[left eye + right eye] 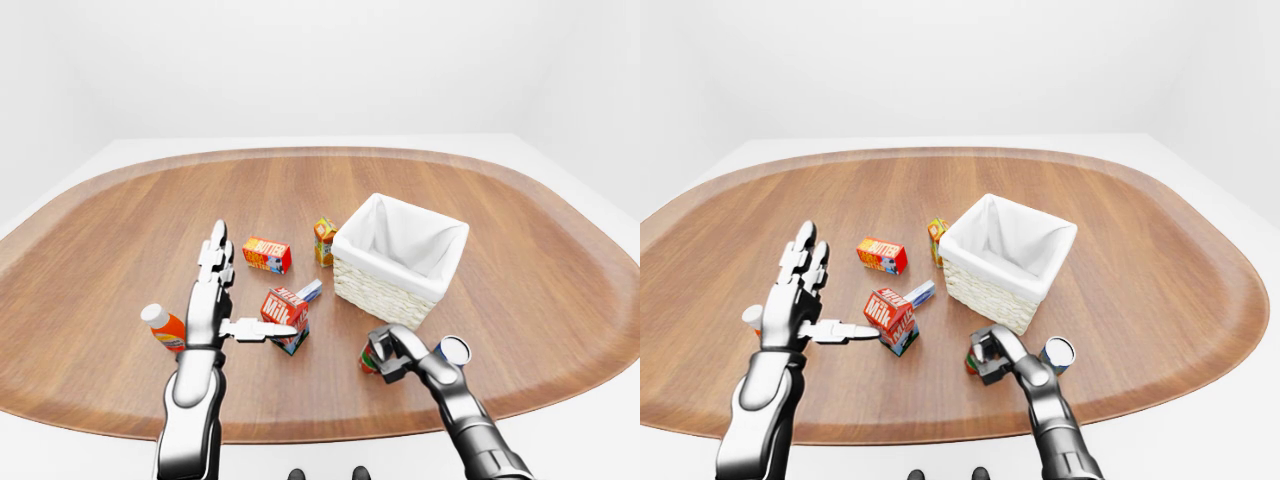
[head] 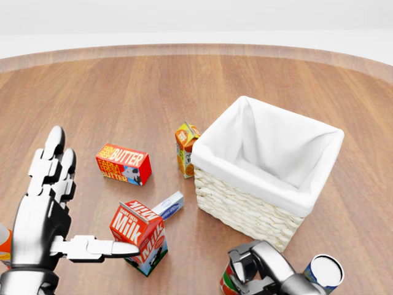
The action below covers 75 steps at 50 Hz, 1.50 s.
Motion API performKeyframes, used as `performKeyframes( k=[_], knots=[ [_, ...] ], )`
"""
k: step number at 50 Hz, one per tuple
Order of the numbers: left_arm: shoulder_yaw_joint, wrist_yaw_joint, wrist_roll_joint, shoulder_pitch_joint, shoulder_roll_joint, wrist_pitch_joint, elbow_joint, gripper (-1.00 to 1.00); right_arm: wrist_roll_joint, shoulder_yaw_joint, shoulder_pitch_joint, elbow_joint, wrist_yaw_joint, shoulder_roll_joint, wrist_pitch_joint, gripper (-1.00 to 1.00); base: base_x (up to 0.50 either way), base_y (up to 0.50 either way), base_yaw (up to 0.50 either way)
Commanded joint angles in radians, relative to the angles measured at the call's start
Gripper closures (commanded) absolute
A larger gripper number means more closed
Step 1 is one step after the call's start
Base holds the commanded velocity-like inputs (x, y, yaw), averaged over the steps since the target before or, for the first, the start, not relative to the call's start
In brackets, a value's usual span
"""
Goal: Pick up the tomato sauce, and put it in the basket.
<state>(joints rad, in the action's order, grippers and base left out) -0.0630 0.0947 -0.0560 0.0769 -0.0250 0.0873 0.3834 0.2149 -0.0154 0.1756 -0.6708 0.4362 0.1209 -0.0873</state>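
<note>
My right hand is clamped over the tomato sauce can, fingers curled round its top; the can stands upright on the wooden table, just below the basket's lower corner in the head view. The basket is white-lined wicker. A second can stands right of my right hand, apart from it. My left hand is spread open, thumb pointing at the milk carton, which sits left of the basket. The butter box and a small orange carton also lie left of the basket.
</note>
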Motion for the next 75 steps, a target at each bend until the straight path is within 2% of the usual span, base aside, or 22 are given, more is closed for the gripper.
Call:
performKeyframes(
  k=[1,9,10,13,14,22,38,60,75],
  knots=[
    [0.0,0.0,0.0,0.0,0.0,0.0,-0.001,-1.0,0.043,0.0,-0.088,0.232,0.022,-0.013,0.022,1.0,0.0,0.0,0.0],
    [0.0,0.0,0.0,-0.002,0.0,0.0,-0.002,-1.0,0.052,0.009,-0.162,0.422,0.057,-0.024,0.103,1.0,0.0,0.0,0.0],
    [0.0,0.0,0.0,-0.001,0.0,0.0,0.0,-1.0,0.054,0.011,-0.18,0.468,0.065,-0.027,0.122,1.0,0.0,0.0,0.0],
    [0.001,0.0,-0.001,-0.001,0.0,0.0,-0.008,-1.0,0.057,0.014,-0.208,0.538,0.079,-0.03,0.151,1.0,0.0,0.0,0.0],
    [0.002,-0.001,-0.002,-0.001,0.0,0.0,-0.011,-1.0,0.057,0.017,-0.233,0.607,0.092,-0.033,0.175,1.0,0.0,0.0,0.0],
    [-0.001,-0.002,-0.002,-0.006,-0.001,0.0,-0.02,-1.0,0.055,0.024,-0.289,0.755,0.122,-0.039,0.175,1.0,0.0,0.0,0.0],
    [-0.015,-0.008,-0.001,-0.021,-0.006,0.0,-0.03,-1.0,0.035,-0.016,-0.301,0.948,0.164,-0.036,0.175,1.0,0.0,0.0,0.0],
    [-0.019,-0.011,-0.003,-0.024,-0.008,0.0,-0.033,-1.0,0.055,-0.019,-0.221,1.088,0.183,-0.03,0.175,1.0,0.0,0.0,0.0],
    [-0.017,-0.013,-0.006,-0.025,-0.007,0.0,-0.048,-1.0,0.069,-0.033,-0.087,1.088,0.18,-0.009,0.175,1.0,0.0,0.0,0.0]
  ],
)
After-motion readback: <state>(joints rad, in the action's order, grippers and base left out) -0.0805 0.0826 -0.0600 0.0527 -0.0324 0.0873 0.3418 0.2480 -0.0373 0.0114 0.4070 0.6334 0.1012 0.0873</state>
